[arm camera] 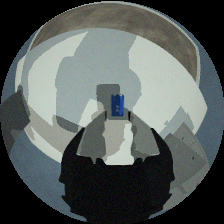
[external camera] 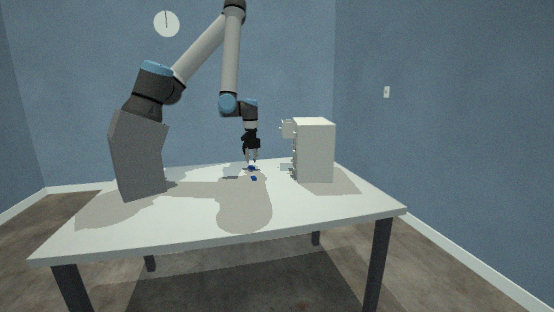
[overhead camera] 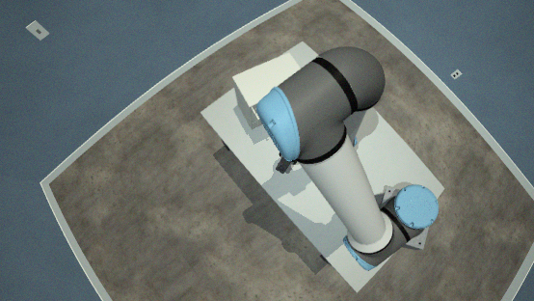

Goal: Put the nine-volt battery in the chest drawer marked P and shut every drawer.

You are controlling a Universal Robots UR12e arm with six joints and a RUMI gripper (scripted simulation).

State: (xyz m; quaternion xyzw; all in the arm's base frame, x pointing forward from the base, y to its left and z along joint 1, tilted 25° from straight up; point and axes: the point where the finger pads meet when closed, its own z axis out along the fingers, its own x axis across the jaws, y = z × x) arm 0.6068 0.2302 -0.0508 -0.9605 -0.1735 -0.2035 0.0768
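Room: blue walls (overhead camera: 120, 43) (external camera: 440, 65), with white skirting (overhead camera: 120, 118) (external camera: 465, 253) along their foot. Floor (overhead camera: 145, 217) (external camera: 200, 272), mottled brown-grey. Desk (overhead camera: 308, 207) (external camera: 320, 202) (arm camera: 165, 90): white top, dark legs, broad grey shadows across it. Arm (overhead camera: 339, 193) (external camera: 230, 60): mounted at one end of the desk, reaching above it.

Chest (overhead camera: 267, 79) (external camera: 315, 150): white, upright near the other end. We see its top drawer (external camera: 287, 128) standing out; we cannot read its letter. On the walls we note a round clock (external camera: 166, 23) and small pale plates (overhead camera: 38, 30) (overhead camera: 456, 74) (external camera: 386, 92).

Gripper (overhead camera: 283, 166) (external camera: 251, 160) (arm camera: 117, 112): pointing down over the desk, fingers partly open, nothing between them. Battery: we take it to be the blue block (external camera: 251, 168) (arm camera: 117, 105) on the desk below the fingertips, outside the chest. A smaller blue piece (external camera: 254, 178) lies near it; we cannot identify it.
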